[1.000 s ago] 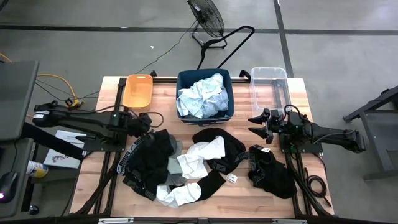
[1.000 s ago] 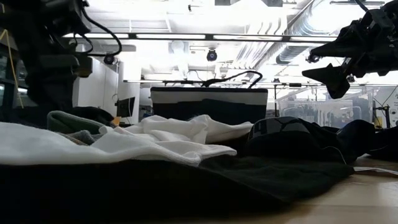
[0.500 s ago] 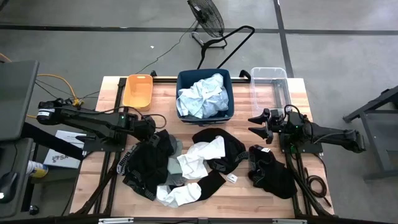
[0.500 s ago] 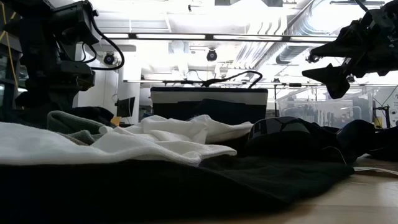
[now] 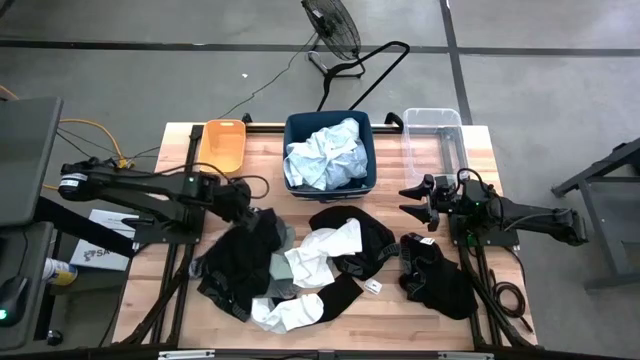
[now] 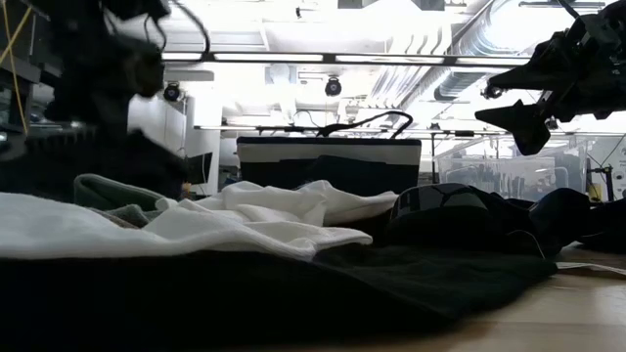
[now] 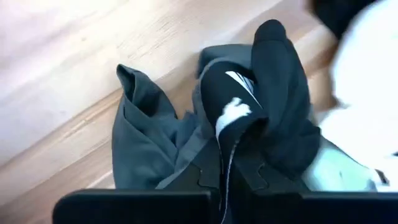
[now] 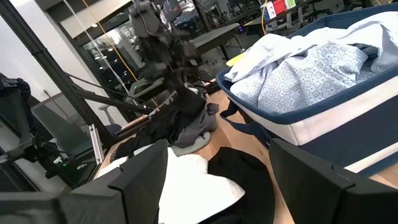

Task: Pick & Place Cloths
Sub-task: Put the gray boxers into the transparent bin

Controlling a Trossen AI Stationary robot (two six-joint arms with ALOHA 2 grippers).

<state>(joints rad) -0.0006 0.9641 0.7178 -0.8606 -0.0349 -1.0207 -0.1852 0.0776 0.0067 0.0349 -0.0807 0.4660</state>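
The left gripper (image 5: 245,207) is clamped tight on a black garment (image 5: 240,262) near the table's (image 5: 180,140) left edge; the right gripper (image 5: 412,200) hangs wide apart, empty, near the right edge.

Two dark, cable-draped jointed arms (image 5: 140,187)

Hardly any legible txt, labels or nos. anywhere in these views.
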